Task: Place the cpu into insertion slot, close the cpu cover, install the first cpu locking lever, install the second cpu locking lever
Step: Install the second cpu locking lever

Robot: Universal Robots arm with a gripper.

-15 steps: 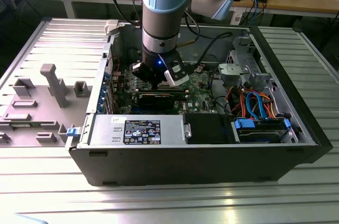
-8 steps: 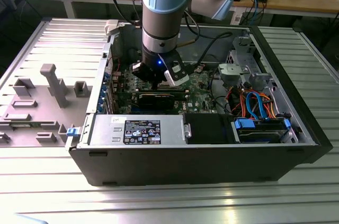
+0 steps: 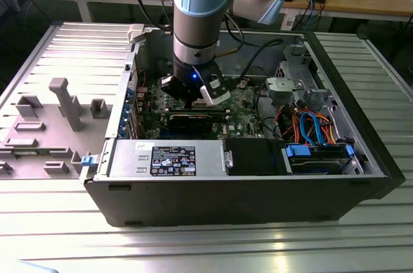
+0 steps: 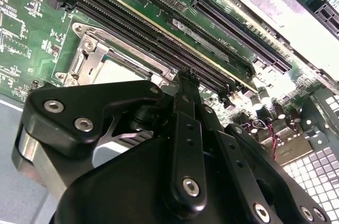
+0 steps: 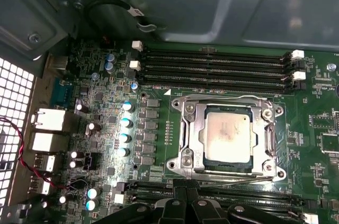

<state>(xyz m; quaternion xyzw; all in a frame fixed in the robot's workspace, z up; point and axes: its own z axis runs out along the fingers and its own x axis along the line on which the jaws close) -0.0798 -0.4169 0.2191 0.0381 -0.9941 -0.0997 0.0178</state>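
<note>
— First wrist view first: where has the chip got to?

— Seated. The cpu [image 5: 228, 136], a flat square with a dull, faintly smudged silver-grey top, lies inside the insertion slot [image 5: 192, 138] on the green motherboard [image 5: 159, 144]. The cpu cover [image 5: 269, 140] — a bright stamped-metal frame with a big square window — lies flat around it, so the chip shows through the opening. A thin wire lever [image 5: 212, 98] runs along the edge nearest the long black memory slots [image 5: 212, 65].

— And the gripper?

— Low over the board. In the exterior view the gripper [image 3: 192, 95] hangs from the pale-blue and grey arm [image 3: 200, 2] into the open computer case [image 3: 258, 186], a small blue light glowing on it. In the second wrist view its matte black linkage bars and round screw heads crowd the foreground, and the fingers [image 4: 186, 83] meet as one narrow tip just beside the socket, nothing visibly between them (pinched together, by the look of it).

— Anything else around?

— A grey ribbed metal table [image 3: 58, 221] under the case, and grey blocky fixtures [image 3: 64, 102] at the exterior view's left. Inside, orange and blue cables [image 3: 310, 124] curl at the exterior view's right.
</note>
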